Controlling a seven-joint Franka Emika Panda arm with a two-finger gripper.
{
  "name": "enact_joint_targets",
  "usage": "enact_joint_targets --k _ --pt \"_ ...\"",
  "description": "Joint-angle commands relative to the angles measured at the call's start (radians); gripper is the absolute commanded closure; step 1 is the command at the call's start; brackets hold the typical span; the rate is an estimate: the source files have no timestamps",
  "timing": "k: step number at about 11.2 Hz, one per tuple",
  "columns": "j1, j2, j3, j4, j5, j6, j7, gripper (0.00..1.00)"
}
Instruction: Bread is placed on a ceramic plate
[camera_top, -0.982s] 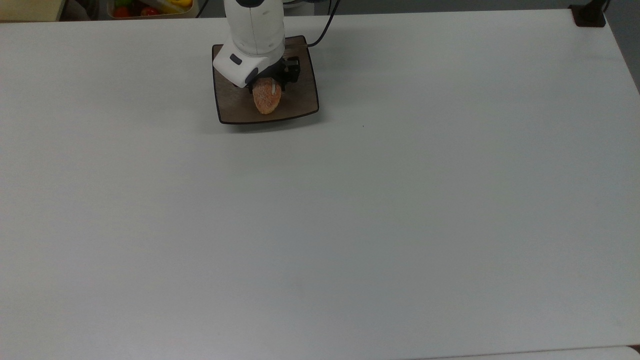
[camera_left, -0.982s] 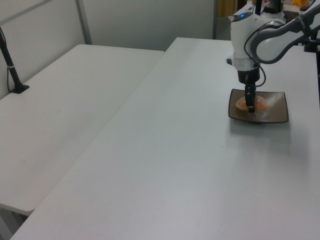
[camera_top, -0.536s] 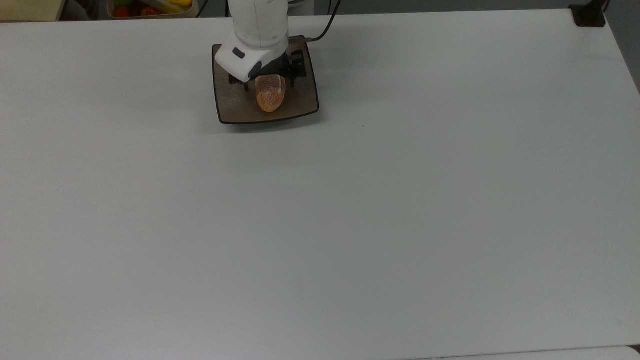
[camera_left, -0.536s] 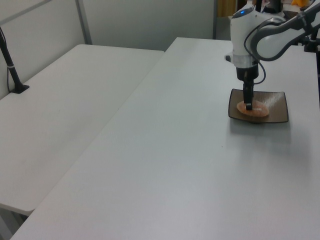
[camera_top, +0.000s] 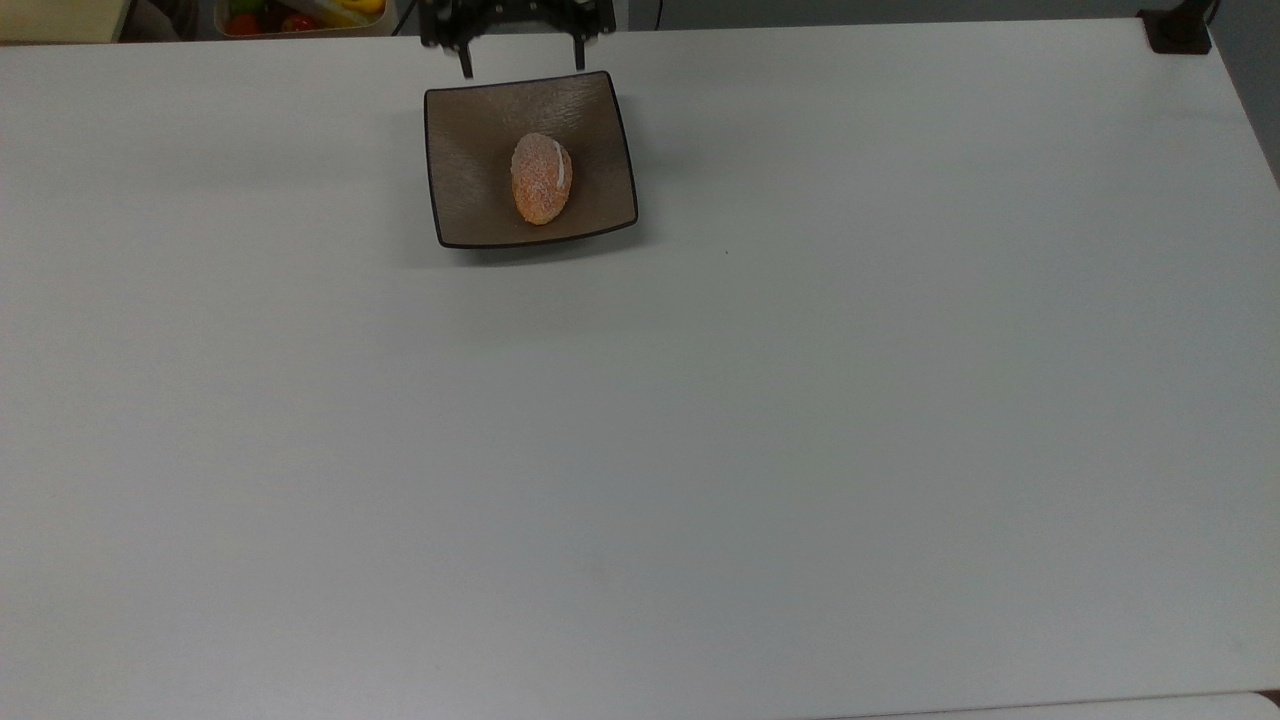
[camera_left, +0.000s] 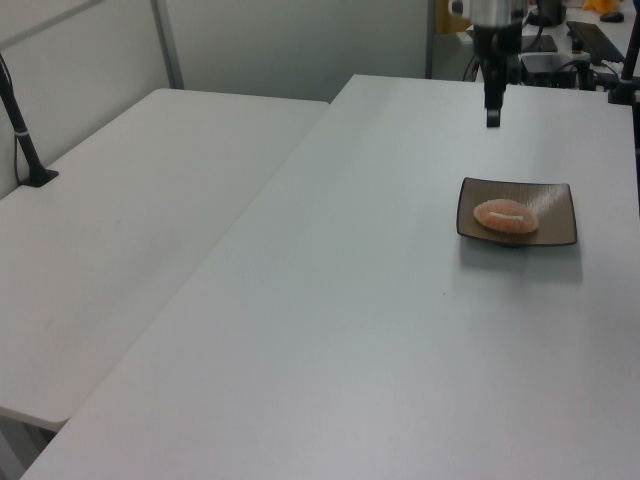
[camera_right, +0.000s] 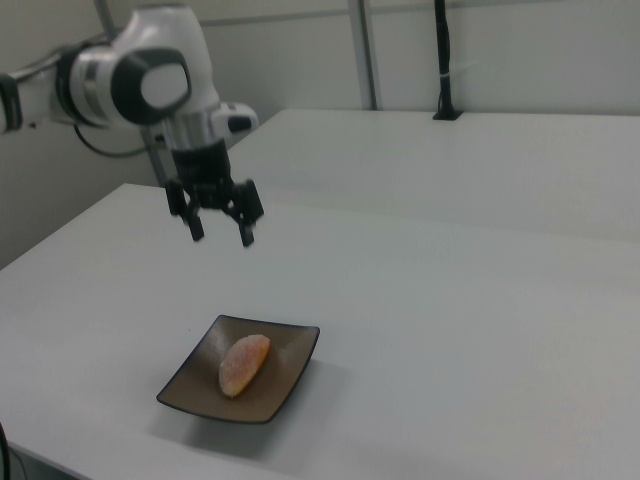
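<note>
Sugar-dusted bread roll lying in the dip of the square brown ceramic plate on the white bench, pincer raised well above the plate, fingers spread and empty, apart from the roll

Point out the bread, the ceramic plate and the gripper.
bread (camera_top: 541, 179): top view, middle of its sugared top.
ceramic plate (camera_top: 470, 200): top view, bare brown surface at the top view's left of the bread.
gripper (camera_right: 221, 231): right view, midway between the open jaws.

The bread lies on the ceramic plate (gripper spread above).
</note>
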Motion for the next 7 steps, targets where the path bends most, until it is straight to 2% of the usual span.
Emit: enact_joint_targets --k 1,4,5,7 --pt "0.008 -0.013 -0.017 0.129 0.033 -0.102 0.104 0.0" --pt "0.004 -0.016 -0.012 0.221 0.076 -0.19 0.173 0.0" --pt "0.004 -0.018 -0.007 0.228 0.085 -0.181 0.224 0.0" --pt "-0.011 -0.035 -0.003 0.217 0.117 -0.158 0.214 0.0"
